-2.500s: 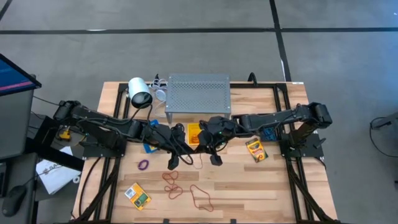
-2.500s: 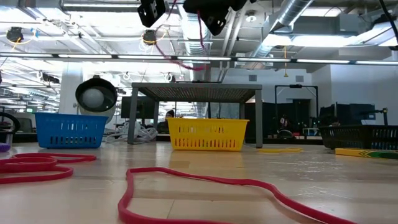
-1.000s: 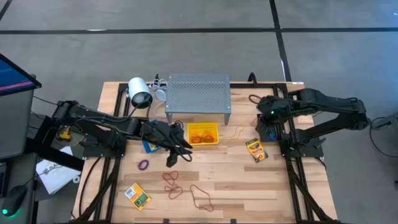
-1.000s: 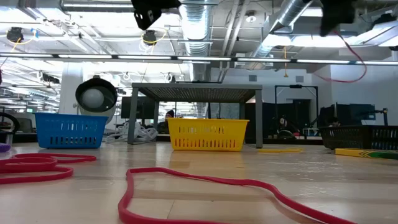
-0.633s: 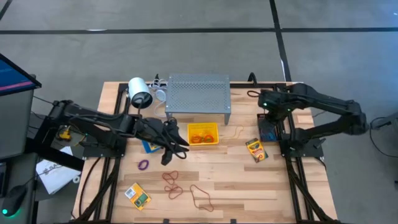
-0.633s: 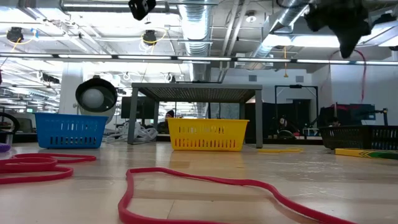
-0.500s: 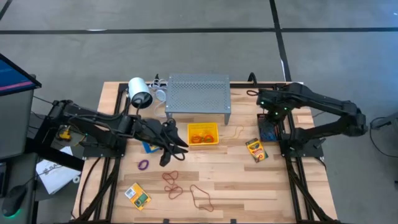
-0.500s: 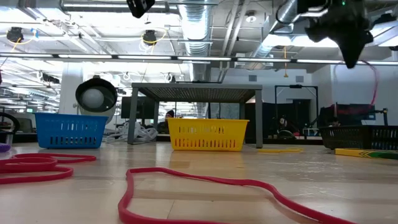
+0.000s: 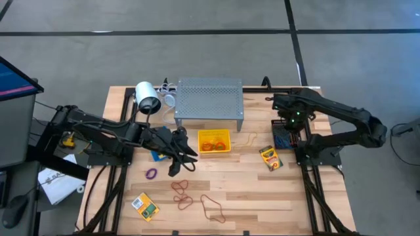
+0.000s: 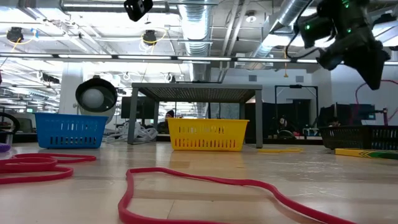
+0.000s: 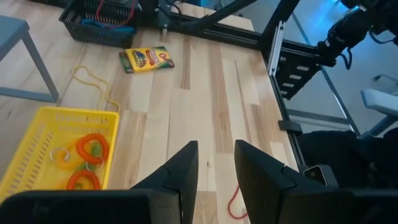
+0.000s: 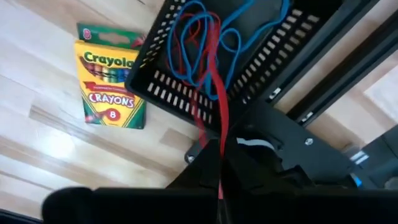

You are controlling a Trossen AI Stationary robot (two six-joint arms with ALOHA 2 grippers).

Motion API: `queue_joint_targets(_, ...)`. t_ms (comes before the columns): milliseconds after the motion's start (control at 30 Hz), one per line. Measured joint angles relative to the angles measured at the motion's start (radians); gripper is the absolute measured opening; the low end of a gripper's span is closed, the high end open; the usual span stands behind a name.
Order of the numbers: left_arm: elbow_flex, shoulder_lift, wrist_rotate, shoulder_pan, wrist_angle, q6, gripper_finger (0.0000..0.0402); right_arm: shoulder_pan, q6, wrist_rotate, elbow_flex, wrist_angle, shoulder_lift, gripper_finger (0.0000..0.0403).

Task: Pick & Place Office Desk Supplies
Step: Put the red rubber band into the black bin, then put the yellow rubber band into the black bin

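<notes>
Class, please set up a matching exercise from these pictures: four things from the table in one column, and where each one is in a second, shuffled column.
Things:
1. red rubber band
2. orange rubber-band loops
3. small purple loop
4. yellow-green crayon box

Places:
A. flat on bare wood beside the black bin
B. hanging from the right gripper
C. inside the yellow bin
D. on the wood near the left arm

Pairs: 1-B, 2-C, 3-D, 4-A
</notes>
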Motion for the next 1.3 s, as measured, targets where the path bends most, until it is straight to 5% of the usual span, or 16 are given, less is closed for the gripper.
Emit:
queue_joint_targets(400, 0.000, 0.000, -0.004, 0.000, -0.001, 0.000, 0.0102, -0.039, -0.146, -0.008, -0.026, 0.105, 0.122, 0.0015)
queue_joint_targets(700, 0.000, 0.000, -0.003, 0.000, -0.010, 0.023, 0.0102, -0.128, -0.216, -0.057, -0.026, 0.097, 0.217, 0.0153)
queue_joint_targets(867, 0.000, 0.000, -0.003, 0.000, -0.011, 0.025, 0.0102, -0.171, -0.219, 0.011, -0.026, 0.112, 0.239, 0.0216)
queue_joint_targets(1300, 0.000, 0.000, -0.003, 0.004, -0.012, 0.031, 0.0102, -0.178, -0.227, -0.028, -0.025, 0.219, 0.196, 0.0187)
